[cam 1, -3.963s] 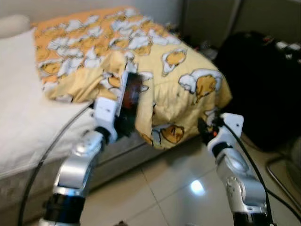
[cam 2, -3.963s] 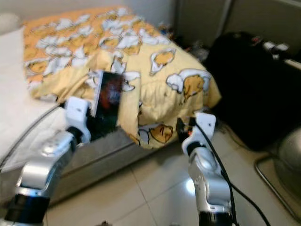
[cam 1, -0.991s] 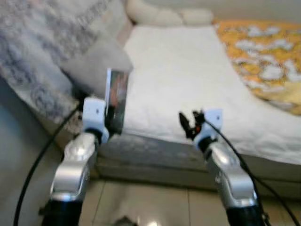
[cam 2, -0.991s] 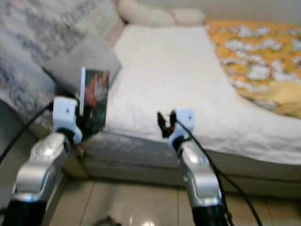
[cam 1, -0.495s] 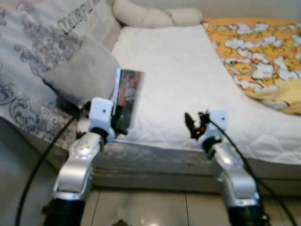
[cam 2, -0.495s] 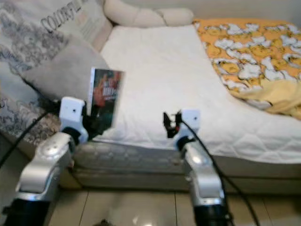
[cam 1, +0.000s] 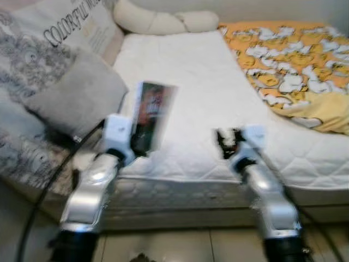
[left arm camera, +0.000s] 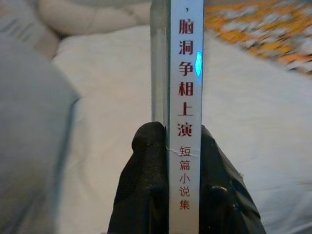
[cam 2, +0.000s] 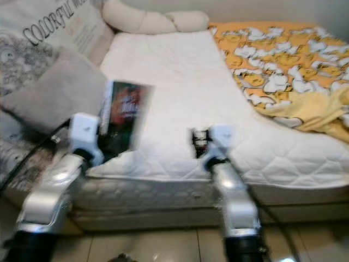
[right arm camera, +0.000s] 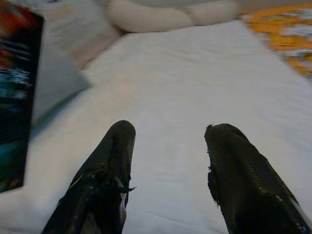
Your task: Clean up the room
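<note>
A: What differs from half a second ago?

B: The whole picture has slid, so the camera has moved, not the things. The white mattress [cam 1: 218, 93] now fills more of the middle of the frame, the yellow patterned blanket [cam 1: 289, 65] has slid a little to the left, and the printed cushion [cam 1: 71, 27] in the upper left shows more of its lettering. Four seconds ago the blanket lay straight ahead, with dark luggage at the right.

A: And the book?

B: The book [cam 1: 151, 115] stands upright at left of centre, as it did before, above the near edge of the mattress. The left gripper [left arm camera: 184, 146] is clamped on its lower spine; in the left wrist view a black fingertip [left arm camera: 146, 170] presses each side of the white spine with red characters.

A: The other arm?

B: The right gripper [right arm camera: 168, 146] hovers at centre frame over the front edge of the mattress, fingers [right arm camera: 105, 170] spread apart with nothing between them. Its wrist view catches the book's dark cover at the left edge.

A: Any containers?

B: None that I can make out. The bed carries a grey pillow [cam 1: 76, 98] at the left, touching the printed cushion, and cream bolsters [cam 1: 163, 22] along the top. The blanket is bunched at the right edge. A tiled floor [cam 1: 180, 245] runs along the bottom.
</note>
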You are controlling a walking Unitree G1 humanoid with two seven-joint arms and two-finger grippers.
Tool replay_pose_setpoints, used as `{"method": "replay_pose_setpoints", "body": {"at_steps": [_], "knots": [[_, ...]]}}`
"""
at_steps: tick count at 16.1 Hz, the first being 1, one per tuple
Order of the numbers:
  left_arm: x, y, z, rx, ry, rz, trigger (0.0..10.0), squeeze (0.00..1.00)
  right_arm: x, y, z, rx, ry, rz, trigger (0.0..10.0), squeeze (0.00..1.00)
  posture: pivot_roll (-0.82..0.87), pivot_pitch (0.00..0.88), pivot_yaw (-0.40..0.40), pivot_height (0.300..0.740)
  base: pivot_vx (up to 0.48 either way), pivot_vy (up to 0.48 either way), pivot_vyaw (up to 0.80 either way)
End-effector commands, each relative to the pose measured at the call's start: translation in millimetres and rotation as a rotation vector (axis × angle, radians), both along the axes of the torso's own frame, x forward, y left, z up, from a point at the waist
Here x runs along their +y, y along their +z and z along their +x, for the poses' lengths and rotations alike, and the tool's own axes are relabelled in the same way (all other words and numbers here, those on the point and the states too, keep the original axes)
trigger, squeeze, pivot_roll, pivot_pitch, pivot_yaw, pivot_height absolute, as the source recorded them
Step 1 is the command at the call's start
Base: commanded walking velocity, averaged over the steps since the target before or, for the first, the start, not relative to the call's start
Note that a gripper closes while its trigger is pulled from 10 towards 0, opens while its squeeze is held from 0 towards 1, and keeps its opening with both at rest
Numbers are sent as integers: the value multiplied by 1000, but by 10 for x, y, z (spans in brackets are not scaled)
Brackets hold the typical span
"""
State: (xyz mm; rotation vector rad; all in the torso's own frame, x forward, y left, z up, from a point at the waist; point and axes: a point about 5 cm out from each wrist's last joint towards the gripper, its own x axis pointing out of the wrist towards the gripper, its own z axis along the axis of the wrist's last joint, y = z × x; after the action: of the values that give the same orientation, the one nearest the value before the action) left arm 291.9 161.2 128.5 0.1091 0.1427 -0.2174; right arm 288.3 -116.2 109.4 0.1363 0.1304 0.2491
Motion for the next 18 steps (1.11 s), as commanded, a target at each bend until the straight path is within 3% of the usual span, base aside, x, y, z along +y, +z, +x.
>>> {"method": "replay_pose_setpoints", "body": {"at_steps": [1,9,11,18], "knots": [[-29,134,27,-60,-7,-12,10000,0,-64,32,10,-18,-18,-21,10000,0,-38,0,34,740,285,0,0],[15,130,19,-59,9,-12,10000,0,-7,25,5,-21,39,-71,10000,0,-37,0,29,740,336,0,0],[14,130,17,-59,9,-12,10000,0,3,21,3,-21,42,-73,10000,0,-37,0,30,740,343,0,800],[7,122,19,-54,0,-10,10000,0,-15,8,4,-14,27,-58,10000,0,-39,0,30,740,342,0,0]]}}
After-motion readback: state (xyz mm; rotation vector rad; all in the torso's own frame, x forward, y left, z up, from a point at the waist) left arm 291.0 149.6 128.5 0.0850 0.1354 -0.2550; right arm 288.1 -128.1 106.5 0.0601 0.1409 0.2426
